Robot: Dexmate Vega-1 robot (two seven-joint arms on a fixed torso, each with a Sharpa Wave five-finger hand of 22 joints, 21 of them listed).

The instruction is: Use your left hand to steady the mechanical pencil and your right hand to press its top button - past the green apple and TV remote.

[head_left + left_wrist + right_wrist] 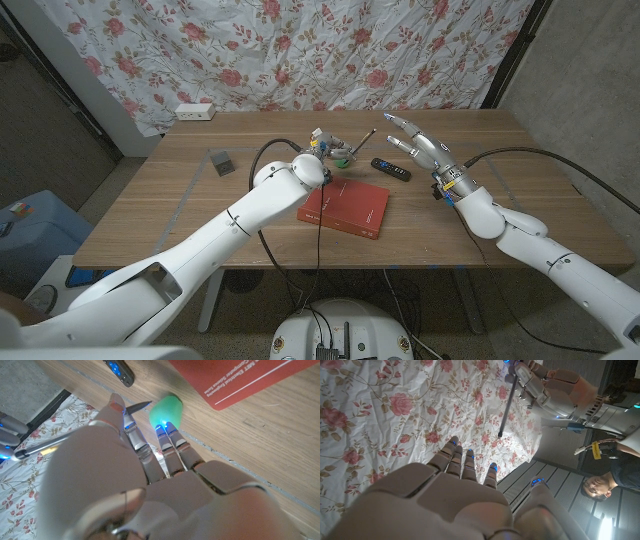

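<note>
Mechanical pencil (358, 143): a thin dark stick held tilted above the far middle of the table, its upper end slanting toward the robot's right. In the right wrist view it (505, 405) hangs as a long dark rod against the flowered cloth, one end in the left hand's grip.

Left hand (325, 150): raised over the table just past the red book, fingers closed round the lower end of the pencil. In the left wrist view the hand (150, 455) shows its palm side, fingers reaching toward the green apple, with the pencil's dark tip poking out beside them.

Right hand (412, 140): lifted near the pencil's upper end but apart from it, fingers spread and holding nothing. In the right wrist view its fingers (465, 462) reach out loosely apart.

Green apple (166, 409): lies on the wood just beyond the left hand's fingertips, near the book's corner.

TV remote (391, 169): a black bar lying flat on the table between the two hands, just past the book's far right corner.

Red book (345, 208): lies flat at the table's middle, nearer the robot than the hands.

Grey block (222, 163): sits on the table's left part, well apart from the rest.

White power strip (194, 111): rests at the far left edge, against the flowered cloth (300, 50).

Wooden table (180, 215): bears all of it.
</note>
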